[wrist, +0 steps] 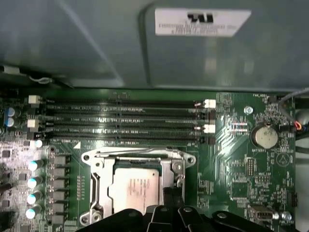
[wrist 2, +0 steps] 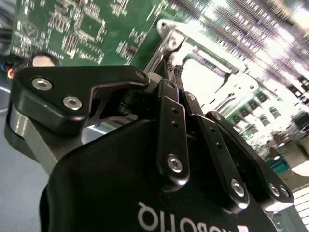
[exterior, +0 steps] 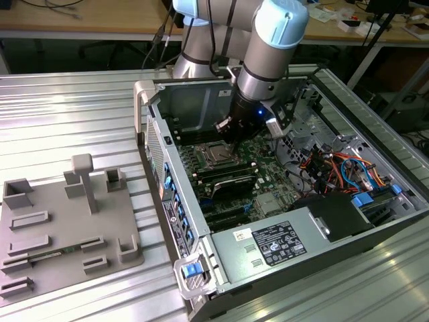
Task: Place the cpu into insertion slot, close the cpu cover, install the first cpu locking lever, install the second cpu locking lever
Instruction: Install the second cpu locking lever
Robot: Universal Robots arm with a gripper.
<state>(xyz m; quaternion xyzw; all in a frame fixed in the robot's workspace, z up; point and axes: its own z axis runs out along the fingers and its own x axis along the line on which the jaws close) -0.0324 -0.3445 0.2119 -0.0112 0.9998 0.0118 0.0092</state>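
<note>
The cpu (wrist: 135,189) lies flat in its socket on the green motherboard (wrist: 231,159), its silver-tan top showing through the window of the cpu cover (wrist: 99,166), which is down over it. A thin locking lever (wrist: 130,152) runs along the socket's edge nearest the memory slots. My gripper (wrist: 173,194) is shut, its black fingertips together at the socket's side edge beside the cpu, with nothing seen between them. In the second wrist view the gripper (wrist 2: 173,67) tapers to a point at the bright metal socket frame (wrist 2: 193,53). The exterior view has the gripper (exterior: 226,129) just above the cpu (exterior: 216,155).
The open computer case (exterior: 154,134) walls in the board. Memory slots (wrist: 125,121) and a coin battery (wrist: 264,137) lie beyond the socket. Coloured cables (exterior: 342,168) and a power supply (exterior: 268,245) fill the case's other end. A grey fixture plate (exterior: 67,228) sits at the exterior view's left.
</note>
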